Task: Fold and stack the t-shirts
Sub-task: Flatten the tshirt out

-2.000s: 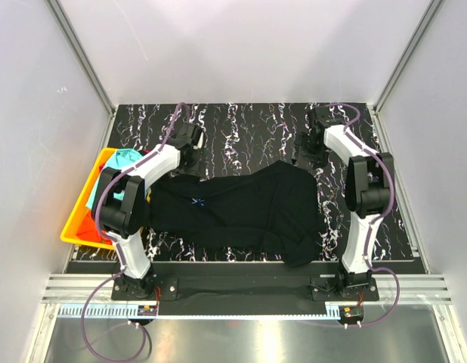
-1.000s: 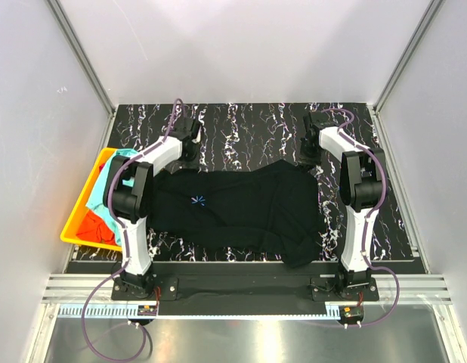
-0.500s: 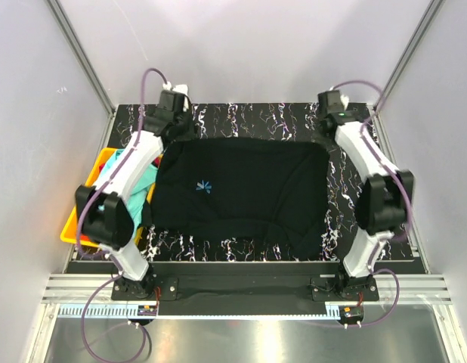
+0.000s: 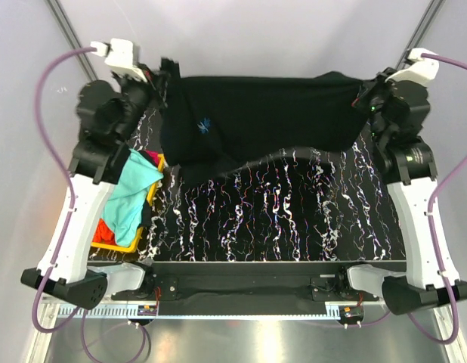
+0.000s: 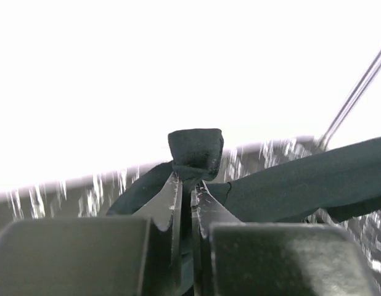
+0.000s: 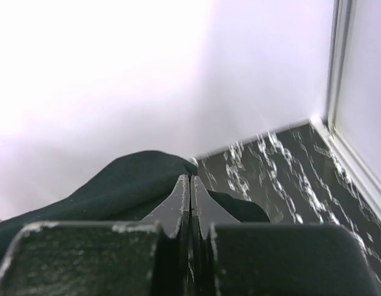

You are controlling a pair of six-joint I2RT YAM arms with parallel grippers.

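My left hand (image 5: 185, 179) is clamped on a bunched corner of the black t-shirt (image 4: 264, 113) and my right hand (image 6: 190, 179) pinches its opposite corner, so it hangs stretched between them over the far side of the worktop (image 4: 294, 219). A turquoise t-shirt (image 4: 131, 193) drapes over the yellow bin (image 4: 120, 246) at my left.

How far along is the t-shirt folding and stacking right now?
Done: nothing yet; no folded shirt or stack shows. In hand: the left gripper and right gripper are each shut on an opposite end of the black t-shirt, holding it stretched between them over the far side of the table. Left: folding it, then the turquoise shirt and orange-red shirt, which lie bunched in the yellow bin.
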